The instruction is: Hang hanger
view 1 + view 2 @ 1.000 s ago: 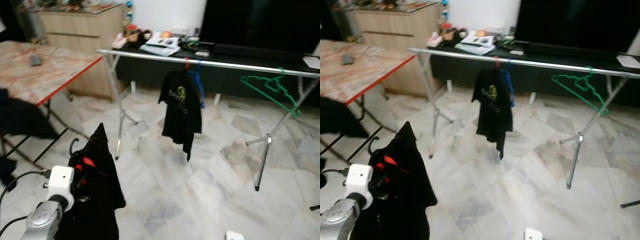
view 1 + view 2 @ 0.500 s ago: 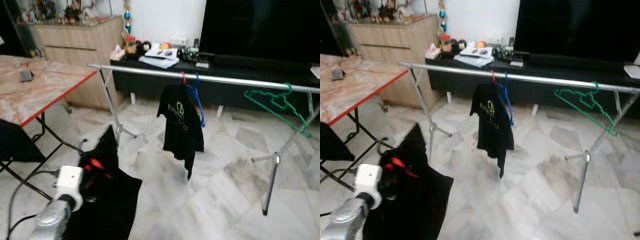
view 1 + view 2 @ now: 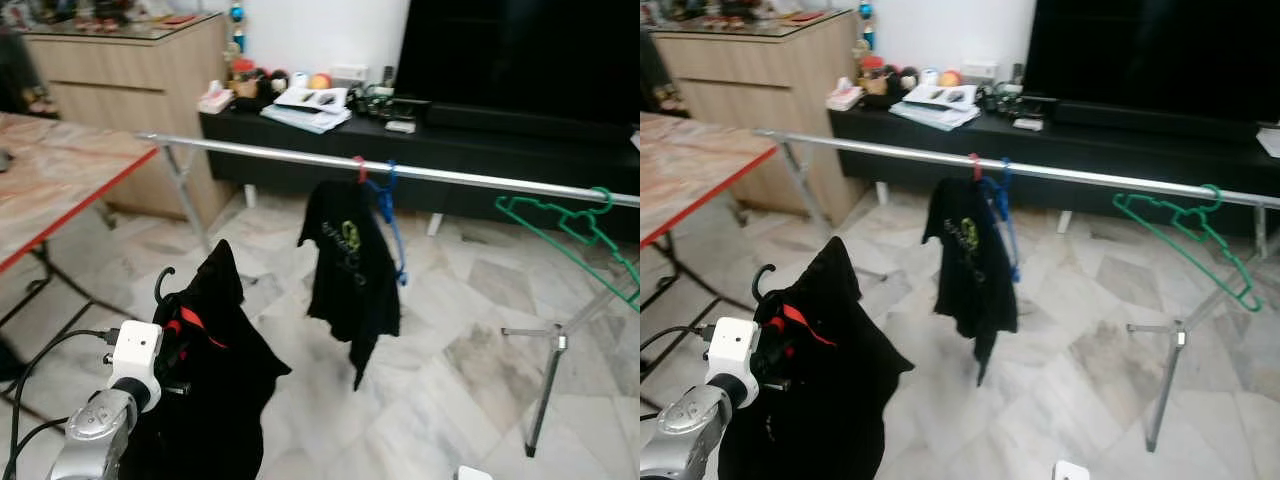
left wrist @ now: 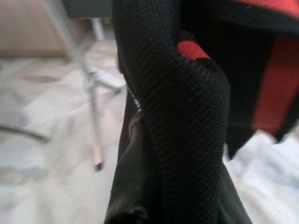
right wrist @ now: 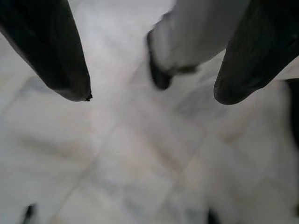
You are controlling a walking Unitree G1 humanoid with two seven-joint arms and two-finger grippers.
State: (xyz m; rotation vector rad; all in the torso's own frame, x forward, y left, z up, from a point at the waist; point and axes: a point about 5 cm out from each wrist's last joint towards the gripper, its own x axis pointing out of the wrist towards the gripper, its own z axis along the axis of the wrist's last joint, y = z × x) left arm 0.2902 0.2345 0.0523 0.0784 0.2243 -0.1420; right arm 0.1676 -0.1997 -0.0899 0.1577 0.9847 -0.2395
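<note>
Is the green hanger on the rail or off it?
On: the green hanger hooks over the rail, bare, right of the black shirt.

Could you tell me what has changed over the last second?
The camera shifted. The black garment on its hanger, carried by the left gripper, moved closer to the rail. On the rail, the black shirt, blue hanger and green hanger stayed hung.

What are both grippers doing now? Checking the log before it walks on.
Left gripper: holding the hanger with black garment.
Right gripper: open, holding nothing.
</note>
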